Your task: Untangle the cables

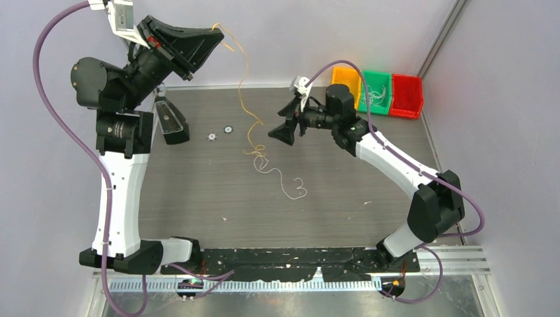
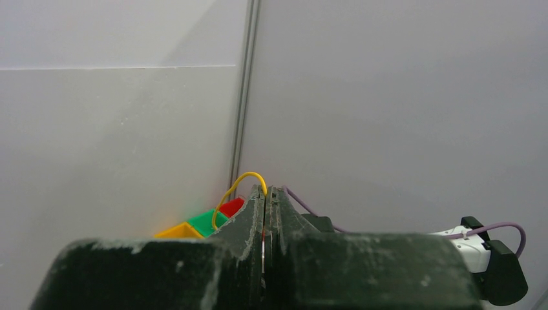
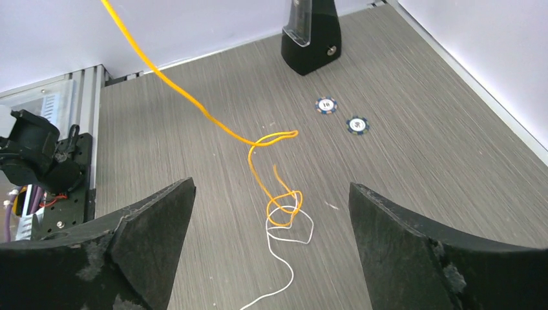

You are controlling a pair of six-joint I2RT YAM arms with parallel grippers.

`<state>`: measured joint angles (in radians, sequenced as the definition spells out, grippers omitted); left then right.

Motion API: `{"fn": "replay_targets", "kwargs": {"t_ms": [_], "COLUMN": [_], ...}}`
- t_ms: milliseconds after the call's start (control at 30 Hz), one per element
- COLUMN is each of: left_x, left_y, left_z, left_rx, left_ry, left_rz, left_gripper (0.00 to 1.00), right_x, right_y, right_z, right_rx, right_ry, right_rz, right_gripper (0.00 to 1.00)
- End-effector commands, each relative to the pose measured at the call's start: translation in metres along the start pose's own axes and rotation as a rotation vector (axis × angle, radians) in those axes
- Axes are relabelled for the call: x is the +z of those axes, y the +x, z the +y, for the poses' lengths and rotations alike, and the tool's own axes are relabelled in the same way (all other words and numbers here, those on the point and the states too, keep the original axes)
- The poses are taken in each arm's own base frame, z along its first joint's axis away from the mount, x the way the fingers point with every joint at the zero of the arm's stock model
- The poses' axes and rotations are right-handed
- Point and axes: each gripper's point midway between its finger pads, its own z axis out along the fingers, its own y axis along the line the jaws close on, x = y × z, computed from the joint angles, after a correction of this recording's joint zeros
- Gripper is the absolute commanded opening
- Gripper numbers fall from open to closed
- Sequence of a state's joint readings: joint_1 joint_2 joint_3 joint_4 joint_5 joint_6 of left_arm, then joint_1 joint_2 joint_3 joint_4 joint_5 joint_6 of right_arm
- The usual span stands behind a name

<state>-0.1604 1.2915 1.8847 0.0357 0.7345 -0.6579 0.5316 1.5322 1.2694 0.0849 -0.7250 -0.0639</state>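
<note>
My left gripper (image 1: 220,34) is raised high at the back left, shut on the top end of the yellow-orange cable (image 1: 245,92). In the left wrist view the pressed fingertips (image 2: 257,194) pinch a yellow loop (image 2: 234,188). A thin red and white streak shows in the seam between the fingers. The yellow-orange cable hangs down to the table and knots with the white cable (image 1: 290,188) in a small tangle (image 1: 261,160). My right gripper (image 1: 279,134) hovers to the right of the hanging cable, open and holding nothing. Its wrist view shows the tangle (image 3: 287,210) on the table below, between the fingers.
Yellow (image 1: 345,78), green (image 1: 375,92) and red (image 1: 405,96) bins stand at the back right corner. Two round tokens (image 1: 212,137) (image 1: 228,130) and a black stand (image 1: 170,122) sit at the back left. Walls close in behind and on the right.
</note>
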Motion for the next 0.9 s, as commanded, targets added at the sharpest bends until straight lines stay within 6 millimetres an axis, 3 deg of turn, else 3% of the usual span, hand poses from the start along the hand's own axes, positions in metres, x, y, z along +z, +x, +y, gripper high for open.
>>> {"fn": "replay_targets", "kwargs": {"t_ms": [0,100,200,333,433,500,533,567,633,700,867], "left_x": [-0.004,-0.005,-0.005,-0.006,-0.007,-0.007,-0.007,-0.007,-0.008,-0.010,-0.016], "left_y": [-0.018,-0.019,-0.019,-0.017,-0.017,-0.018,-0.019,-0.020,-0.021,-0.018,0.002], "left_z": [-0.012,-0.013,-0.014,-0.015,-0.015,-0.015,-0.016,-0.016,-0.017,-0.016,-0.004], "left_rx": [0.040,0.041,0.041,0.036,0.035,0.039,0.043,0.047,0.049,0.042,-0.007], "left_ry": [0.008,0.006,0.007,0.008,0.009,0.010,0.008,0.007,0.007,-0.001,-0.038], "left_rz": [-0.041,-0.041,-0.041,-0.034,-0.034,-0.038,-0.042,-0.045,-0.046,-0.041,-0.008], "left_gripper": [0.00,0.00,0.00,0.00,0.00,0.00,0.00,0.00,0.00,0.00,0.00], "right_x": [0.018,0.032,0.050,0.068,0.080,0.088,0.091,0.093,0.094,0.090,0.076], "right_y": [-0.034,-0.036,-0.026,-0.033,-0.048,-0.047,-0.044,-0.041,-0.039,-0.043,-0.069], "right_z": [0.018,0.027,0.018,0.004,0.009,0.012,0.011,0.009,0.004,-0.001,0.004], "right_rx": [-0.092,-0.165,-0.173,-0.174,-0.181,-0.189,-0.186,-0.180,-0.175,-0.159,-0.143], "right_ry": [-0.074,-0.101,-0.086,-0.055,-0.077,-0.085,-0.081,-0.072,-0.052,-0.036,-0.044], "right_rz": [-0.077,-0.081,-0.065,-0.091,-0.125,-0.129,-0.124,-0.121,-0.118,-0.134,-0.205], "right_gripper": [0.97,0.98,0.97,0.96,0.93,0.81,0.69,0.66,0.42,0.31,0.17]}}
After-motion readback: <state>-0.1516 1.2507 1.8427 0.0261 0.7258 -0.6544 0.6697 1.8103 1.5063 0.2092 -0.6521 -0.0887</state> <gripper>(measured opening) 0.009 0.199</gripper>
